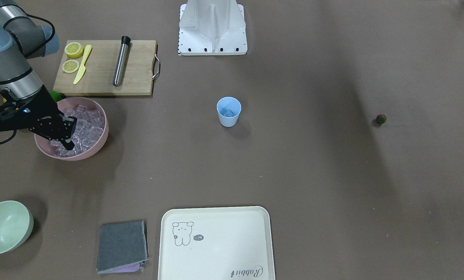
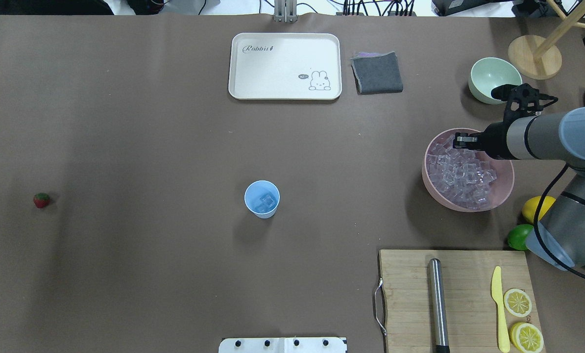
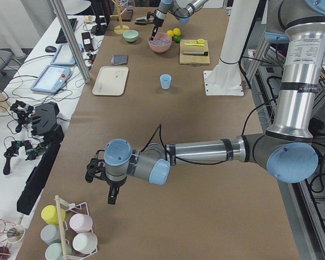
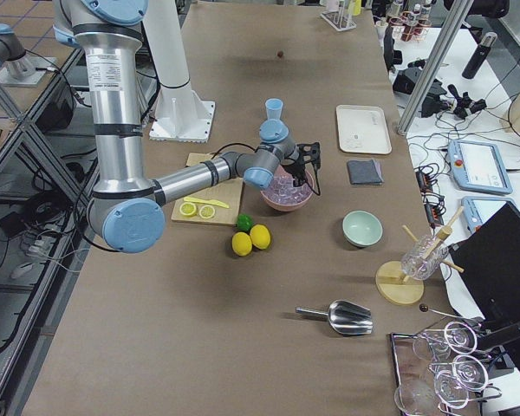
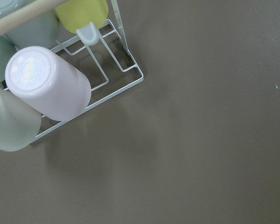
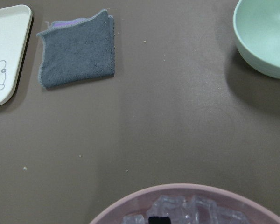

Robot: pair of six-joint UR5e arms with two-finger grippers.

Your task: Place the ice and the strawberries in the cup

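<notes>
The light blue cup (image 1: 228,112) (image 2: 261,198) stands upright mid-table with ice (image 2: 265,200) lying in its bottom. More ice (image 1: 88,124) (image 2: 461,176) fills a pink bowl (image 1: 94,152). My right gripper (image 1: 68,146) (image 2: 456,139) is dipped into that pile at the bowl's far side. Its fingers look shut, and I cannot tell whether a cube is pinched between them. The strawberry (image 1: 381,119) (image 2: 41,200) lies alone on the table, far out on my left side. My left gripper (image 3: 112,197) hangs over the table's left end by a cup rack; whether it is open or shut I cannot tell.
A cutting board (image 1: 100,74) with lemon halves, a yellow knife and a steel muddler sits beside the pink bowl. A lime and two lemons (image 2: 535,208) lie between them. A green bowl (image 1: 2,227), grey cloth (image 1: 122,245) and white tray (image 1: 216,241) line the far edge.
</notes>
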